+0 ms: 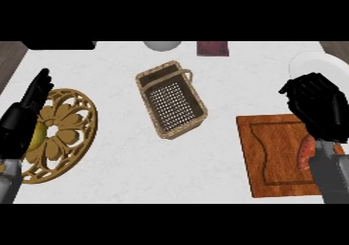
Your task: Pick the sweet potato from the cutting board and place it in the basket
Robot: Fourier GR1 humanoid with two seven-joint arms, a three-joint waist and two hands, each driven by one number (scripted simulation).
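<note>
Starting at the left edge: the left hand point(25, 115) rested open, fingers straight and together, pointing up over the rim of a round carved wooden trivet point(67, 131) with a flower pattern cut through it. A small yellow item point(38, 136) showed just beside the hand, on the trivet; its kind could not be told.

Centre: a woven wicker basket point(171, 99), rectangular, with a mesh bottom and a handle lying along its far right side, sat tilted on the white marble counter point(177, 172), well apart from the trivet and near the cutting board.

Top edge, left to right: a dark object point(60, 44), a pale rounded object point(163, 45) and a dark red block point(213, 48), each only partly in view.

Right: a reddish-brown wooden cutting board point(272, 155) with a groove around its face lay near the lower right. The sweet potato point(304, 152), orange-pink, lay on the board's right part, largely hidden behind the right wrist and forearm. The right hand point(319, 107) hovered above the board's far edge, fingers curled downward and holding nothing. The sweet potato sat below the palm, nearer the wrist than the fingertips, not within the fingers. A white plate point(311, 61) lay beyond the hand at the right edge.
</note>
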